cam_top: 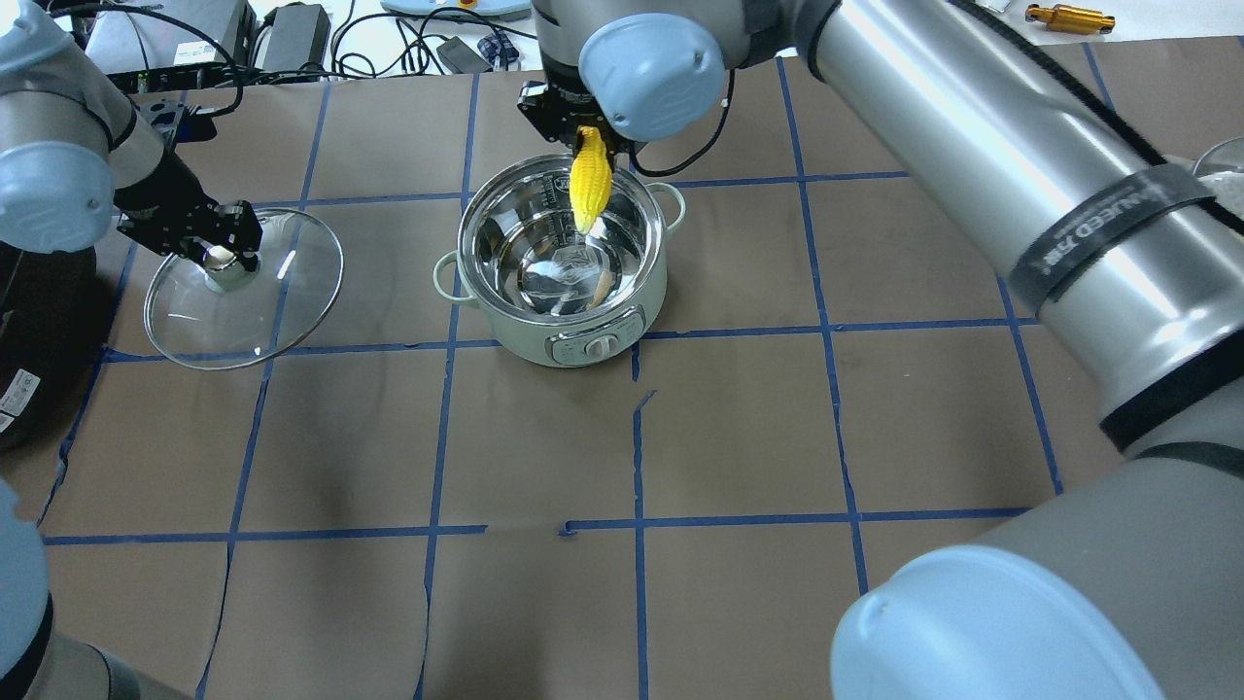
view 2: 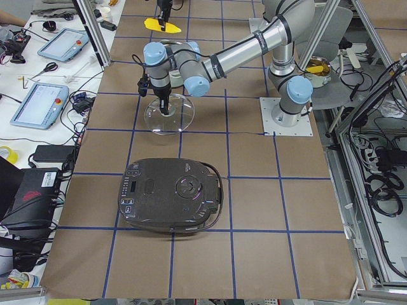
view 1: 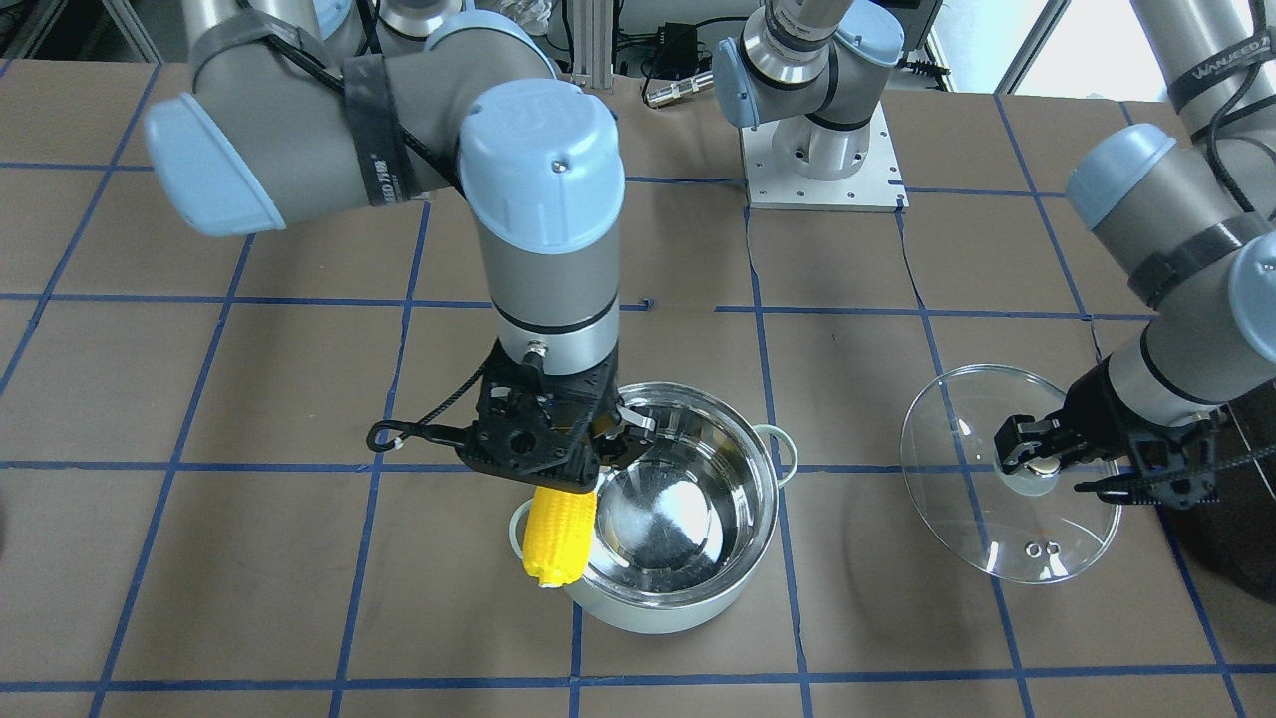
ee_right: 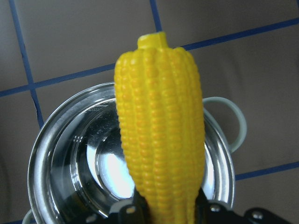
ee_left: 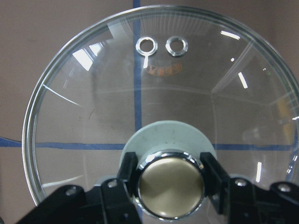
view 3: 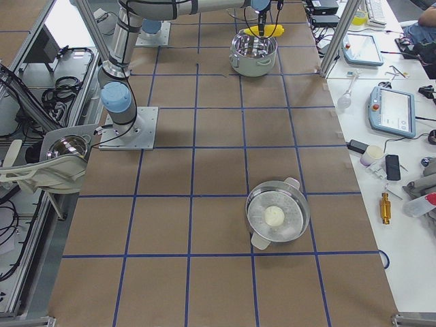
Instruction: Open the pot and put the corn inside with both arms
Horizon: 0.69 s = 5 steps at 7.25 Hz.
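Note:
The mint-green pot (view 1: 688,598) stands open, its steel interior empty; it also shows in the overhead view (cam_top: 583,335). My right gripper (view 1: 570,477) is shut on the yellow corn (view 1: 558,534), which hangs over the pot's rim. In the right wrist view the corn (ee_right: 161,140) points out over the pot (ee_right: 65,154). My left gripper (cam_top: 222,255) is shut on the brass knob (ee_left: 170,185) of the glass lid (cam_top: 262,311). It holds the lid level, off to the pot's side. Its fingers (ee_left: 128,169) clamp the knob on both sides.
A black appliance (view 2: 170,194) sits on the table beyond the lid, on my left. A second steel pan (view 3: 289,231) with a white lump inside stands far to my right. An arm's base plate (view 1: 822,189) lies behind the pot. Blue tape lines cross the brown tabletop.

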Motion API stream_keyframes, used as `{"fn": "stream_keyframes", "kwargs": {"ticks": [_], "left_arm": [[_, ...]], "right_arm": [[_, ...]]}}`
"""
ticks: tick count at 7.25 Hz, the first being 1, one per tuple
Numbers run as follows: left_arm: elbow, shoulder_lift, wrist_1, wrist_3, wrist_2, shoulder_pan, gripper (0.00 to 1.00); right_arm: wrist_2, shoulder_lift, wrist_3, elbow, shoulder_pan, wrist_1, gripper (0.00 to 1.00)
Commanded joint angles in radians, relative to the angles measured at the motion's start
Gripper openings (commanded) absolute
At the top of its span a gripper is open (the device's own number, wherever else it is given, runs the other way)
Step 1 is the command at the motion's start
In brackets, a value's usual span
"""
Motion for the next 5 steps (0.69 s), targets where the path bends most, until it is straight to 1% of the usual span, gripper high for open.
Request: {"fn": "stream_keyframes", "kwargs": {"ticks": [1,2,3,5], "left_arm": [[-0.06,-0.014,0.066,0.117,-0.001,0.047,0.18],[-0.067,-0.017,0.063,0.12,0.003,0.049,0.14],[-0.087,-0.019,0.063,0.111,0.0,0.041,0.14],[-0.098,-0.02,0.065,0.133,-0.003,0.039,0.13]], "right_arm": [[-0.015,0.05,-0.016,-0.003,0.048,-0.033,0.0],[-0.038,0.051,-0.097,0.009,0.048,-0.035,0.0],[-0.041,0.051,-0.105,0.034,0.049,-0.036,0.0],[-0.039,0.053,-0.101,0.092,0.049,-0.099,0.01]]}}
